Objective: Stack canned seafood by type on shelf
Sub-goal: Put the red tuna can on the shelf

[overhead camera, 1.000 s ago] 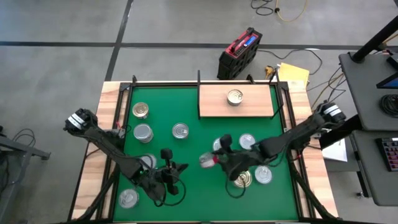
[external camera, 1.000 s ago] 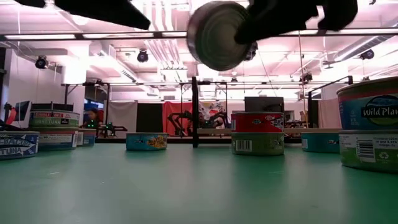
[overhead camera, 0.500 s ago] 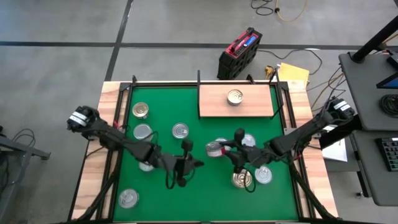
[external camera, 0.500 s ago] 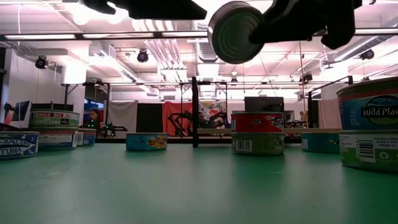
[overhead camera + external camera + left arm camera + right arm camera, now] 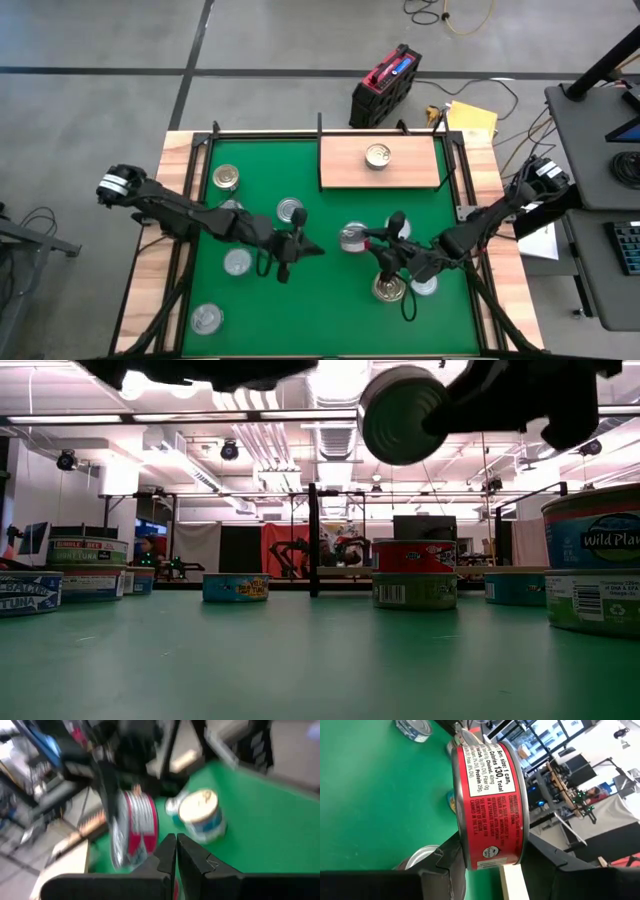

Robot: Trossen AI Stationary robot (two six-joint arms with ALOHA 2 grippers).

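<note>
Cans sit scattered on your green mat (image 5: pixel 300 175), and one red-labelled can (image 5: pixel 487 805) is clamped on edge between the right gripper's (image 5: pixel 362 238) fingers above the mat's middle; your right wrist view alone lets you read its red nutrition label, while the low view gives you only its round grey end (image 5: pixel 405 415) held high over the mat. Your left gripper (image 5: pixel 307 247) hovers just beside that can, jaws pressed together on nothing. On the shelf (image 5: pixel 340 165) you have a single gold-lidded can (image 5: pixel 377 155).
</note>
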